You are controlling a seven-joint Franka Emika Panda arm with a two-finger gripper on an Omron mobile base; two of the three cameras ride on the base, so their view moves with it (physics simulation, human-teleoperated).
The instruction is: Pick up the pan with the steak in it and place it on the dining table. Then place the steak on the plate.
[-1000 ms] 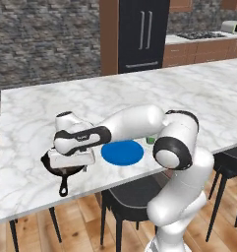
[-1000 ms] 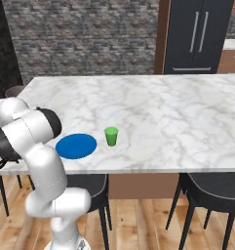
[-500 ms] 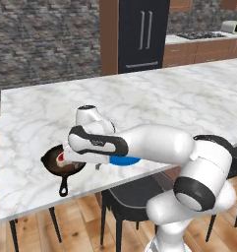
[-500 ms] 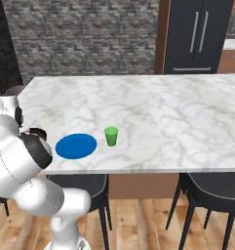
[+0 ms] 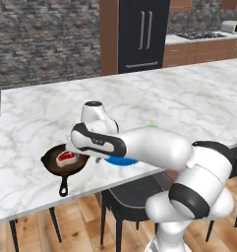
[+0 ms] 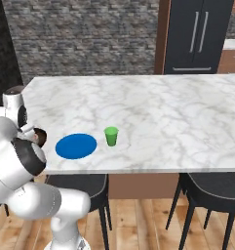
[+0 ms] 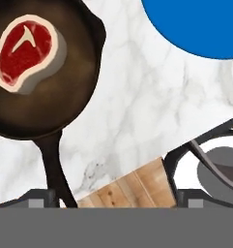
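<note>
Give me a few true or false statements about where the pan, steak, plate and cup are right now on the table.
1. The steak lies in the pan. True.
2. The pan sits on the blue plate. False: it rests on the marble dining table, beside the plate.
3. A green cup stands upright near the plate. True.
4. The gripper holds the steak. False: its jaws are open and empty.

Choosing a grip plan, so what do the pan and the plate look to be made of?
The pan looks like cast iron: dark brown-black, matte, thick-rimmed, with a one-piece handle. The plate looks like glazed ceramic or plastic: flat, uniformly bright blue, smooth; the rendering leaves that open.
</note>
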